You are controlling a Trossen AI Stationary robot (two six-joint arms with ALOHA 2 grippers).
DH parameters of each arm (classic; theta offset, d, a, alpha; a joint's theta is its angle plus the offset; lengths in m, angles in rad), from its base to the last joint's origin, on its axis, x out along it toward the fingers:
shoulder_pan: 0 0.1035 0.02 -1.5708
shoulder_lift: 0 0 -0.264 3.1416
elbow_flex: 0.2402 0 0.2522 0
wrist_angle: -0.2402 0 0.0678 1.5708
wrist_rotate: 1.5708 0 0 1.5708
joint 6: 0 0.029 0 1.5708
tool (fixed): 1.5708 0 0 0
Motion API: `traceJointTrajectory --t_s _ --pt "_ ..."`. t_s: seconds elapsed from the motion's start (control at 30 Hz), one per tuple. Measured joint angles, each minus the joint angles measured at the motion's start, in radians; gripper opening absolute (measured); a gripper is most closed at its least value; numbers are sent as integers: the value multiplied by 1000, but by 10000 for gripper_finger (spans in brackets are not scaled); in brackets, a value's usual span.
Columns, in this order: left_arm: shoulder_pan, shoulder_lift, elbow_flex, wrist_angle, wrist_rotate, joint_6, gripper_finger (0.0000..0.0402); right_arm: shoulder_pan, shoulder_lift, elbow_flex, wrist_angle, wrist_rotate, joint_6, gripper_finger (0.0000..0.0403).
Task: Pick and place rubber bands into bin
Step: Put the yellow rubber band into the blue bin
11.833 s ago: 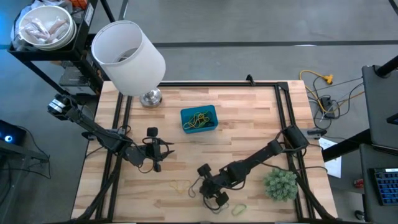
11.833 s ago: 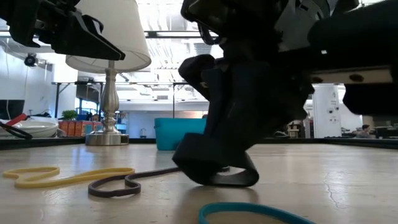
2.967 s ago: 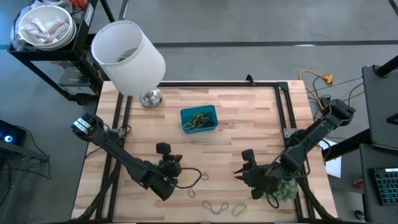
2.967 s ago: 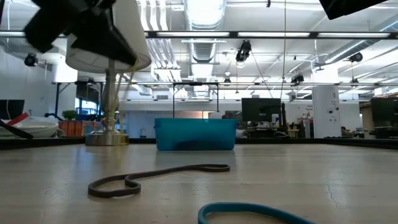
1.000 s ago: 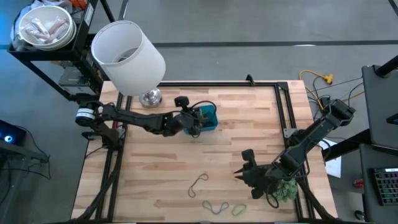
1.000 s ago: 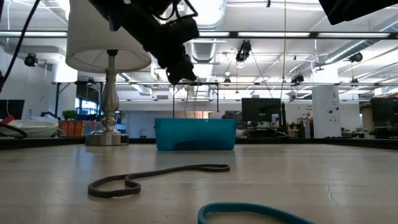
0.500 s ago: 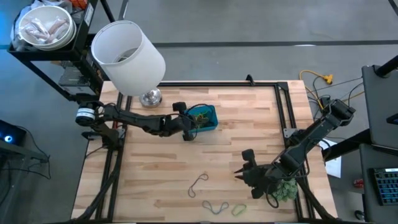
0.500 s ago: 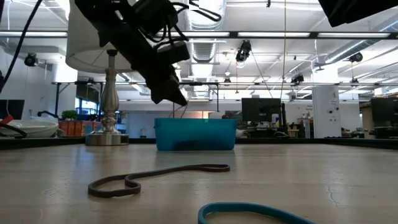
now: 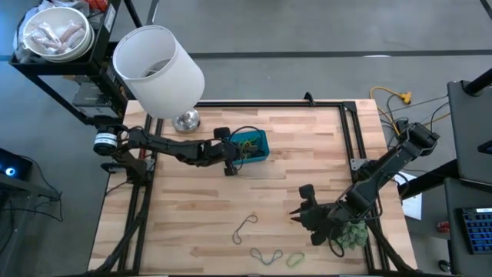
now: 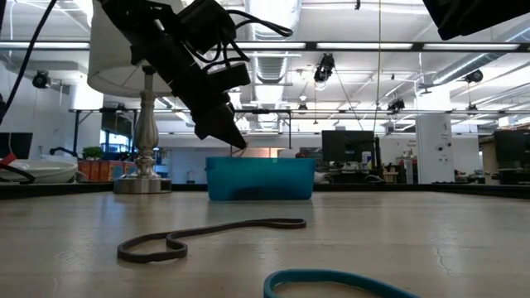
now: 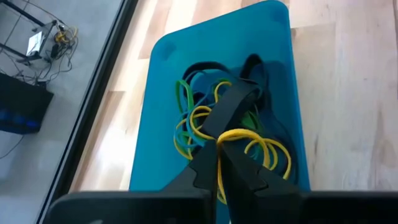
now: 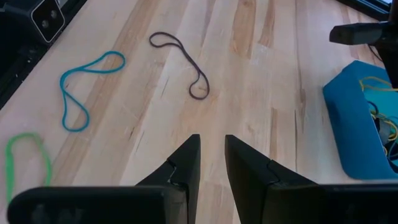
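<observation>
Change since half a second back is small: the left gripper point(image 9: 228, 170) has come down a little over the blue bin point(image 9: 246, 146) and now sits at its left edge in the high view, while the right arm and the loose bands have not moved. Its two fingers are pressed together with a yellow band caught between them; in the left wrist view they meet in a dark point point(image 11: 217, 138) above the tangle in the bin point(image 11: 163, 112).

The bin is a smooth plastic tray with low walls and rounded corners, just above the middle of the high view on a pale wooden table point(image 9: 307, 146) of jointed planks. Inside lies a knot of thin, floppy rubber bands point(image 11: 249, 146) in yellow, green and dark grey.

Three more bands lie loose near the bottom centre of the high view: a dark one point(image 9: 245, 228) bent into a long wavy loop, a teal one point(image 9: 265, 255) pinched like a figure eight, and a bright green one point(image 9: 296, 260) beside it.

The right gripper point(image 9: 295, 216) rests at the lower right of the high view, its fingers point(image 12: 186, 163) slightly apart and empty, next to a bushy green plant ball point(image 9: 352, 235). A white drum lampshade point(image 9: 157, 71) stands at the upper left.
</observation>
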Motion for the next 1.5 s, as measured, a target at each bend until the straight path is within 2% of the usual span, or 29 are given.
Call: traceJointTrajectory --t_s 0.1,0.33,0.5,0.67,0.87,1.1,1.2,1.37,1.43,1.5 --pt "0 0 0 0 0 6 10 0 0 -5 10 0 -1 68" --pt "0 0 0 1 -18 7 71 0 0 -15 16 0 0 68" --pt "0 -4 0 2 -19 6 95 0 0 -20 38 0 -2 68" --pt "0 -4 0 -2 -16 -24 98 0 0 -34 50 0 -2 68" --pt "10 -13 16 -73 55 -72 98 0 0 -49 73 0 -3 68" --pt "11 -14 16 -72 60 -76 98 0 0 -49 75 0 -3 68" --pt "12 -14 16 -47 72 -77 98 0 0 -49 75 0 -3 68" --pt "27 -18 16 40 159 -70 98 0 0 -49 75 0 -3 68" --pt "36 -18 16 59 133 -63 98 0 0 -49 75 0 -3 68" --pt "38 -18 15 61 30 -73 98 0 0 -49 75 0 -3 68"
